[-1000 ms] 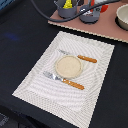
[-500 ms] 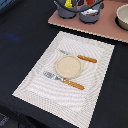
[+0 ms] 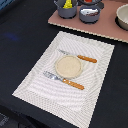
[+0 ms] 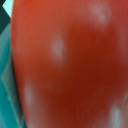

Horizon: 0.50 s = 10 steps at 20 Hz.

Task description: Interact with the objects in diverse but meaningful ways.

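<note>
Dark tabletop (image 3: 20, 30) fills most of the exterior view, with a striped cream placemat (image 3: 45, 85) laid on it at a slant. On the mat sits a small round tan plate (image 3: 68, 66). A knife with an orange handle (image 3: 78, 56) lies just beside the plate on its far side, and a fork with an orange handle (image 3: 64, 80) lies just beside it on the near side.

Along the far edge, a pinkish tray (image 3: 75, 24) carries two grey pots. The pot toward the exterior view's left (image 3: 66, 10) holds a yellow piece (image 3: 67, 3); I cannot make out its shape. The second grey pot (image 3: 90, 12) stands just beside the first and holds something shiny and silvery, too small to identify. A pale bowl (image 3: 122, 17) sits at the exterior view's right edge, cut off by the frame.

My gripper does not show in the exterior view. My wrist view is almost entirely filled by a glossy red surface (image 4: 70, 65), blurred, with pale highlights, very close to the lens. A teal sliver shows at one edge. Whether my fingers are clenched or released, I cannot tell.
</note>
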Tool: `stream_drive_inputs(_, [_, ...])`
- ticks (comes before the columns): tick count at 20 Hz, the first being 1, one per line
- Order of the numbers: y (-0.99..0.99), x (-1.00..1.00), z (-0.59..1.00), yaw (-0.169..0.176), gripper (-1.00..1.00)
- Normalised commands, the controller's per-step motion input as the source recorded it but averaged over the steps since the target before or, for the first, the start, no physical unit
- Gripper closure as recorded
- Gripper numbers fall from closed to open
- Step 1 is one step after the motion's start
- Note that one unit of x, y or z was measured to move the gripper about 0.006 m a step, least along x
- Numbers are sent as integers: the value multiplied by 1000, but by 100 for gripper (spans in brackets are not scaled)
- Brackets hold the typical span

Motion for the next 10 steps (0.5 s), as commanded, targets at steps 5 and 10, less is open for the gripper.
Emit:
stream_drive_inputs(5, [63, -889, -345, 0, 100])
stream_drive_inputs(10, [69, -941, -370, 0, 100])
